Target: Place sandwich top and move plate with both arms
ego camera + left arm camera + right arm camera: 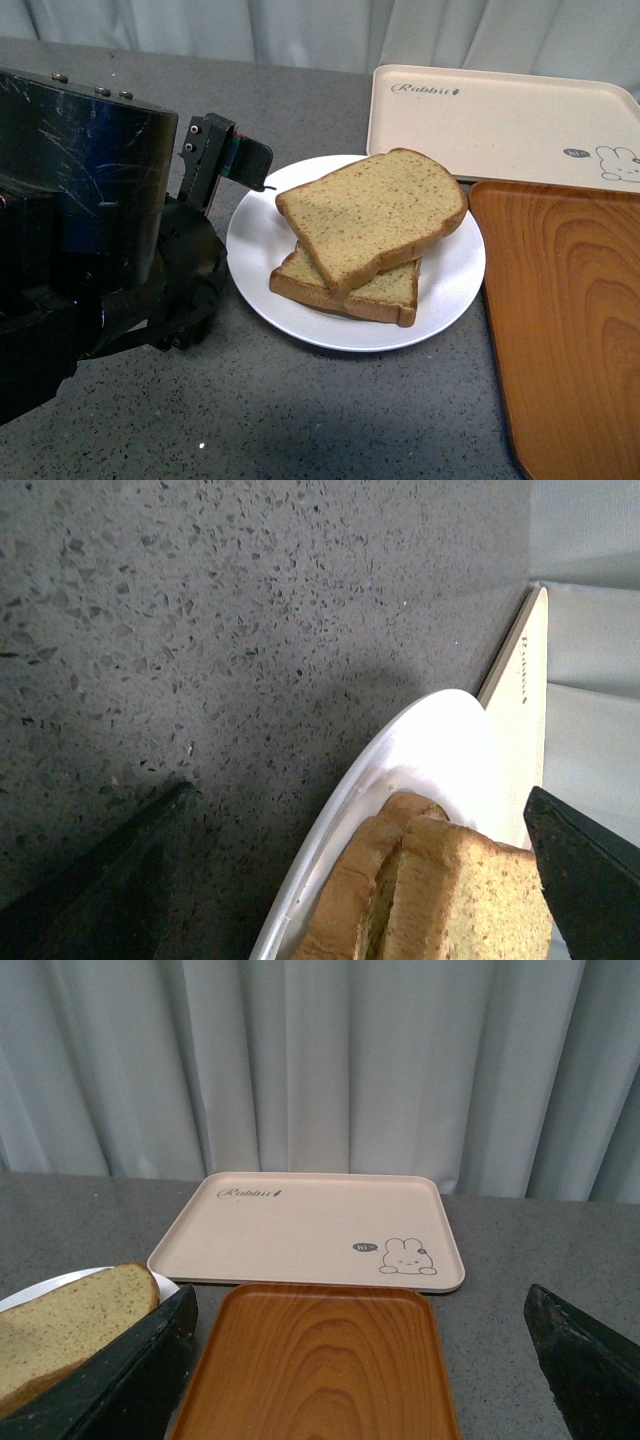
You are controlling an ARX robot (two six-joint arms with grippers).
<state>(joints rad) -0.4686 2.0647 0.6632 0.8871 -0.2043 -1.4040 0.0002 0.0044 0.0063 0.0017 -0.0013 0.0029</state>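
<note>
- The sandwich top (372, 212) lies on a second bread slice (385, 290), turned askew so that the lower slice's corners stick out; both sit on the plate (450, 280), which rests on the grey speckled surface (300, 420).
- My left arm (90, 220) fills the left side of the front view; its tip is just beside the plate's left rim, though I cannot tell whether it touches.
- On the left wrist camera the left fingers (100, 900) stand wide apart with nothing clamped; one is over the bare surface and the other over the bread side, with the plate's rim and the edges of both slices between them.
- The right fingers (585, 1360) are also spread wide and hold nothing (only the right wrist camera shows them); one of them sits close to the crust of the sandwich top.
- A cream tray with a rabbit print (500, 120) lies just behind the plate; an orange wood-grain tray (565, 330) lies just to the plate's right, its near corner close to the rim; the two trays sit edge to edge.
- A pale curtain (320, 1060) hangs behind the surface.
</note>
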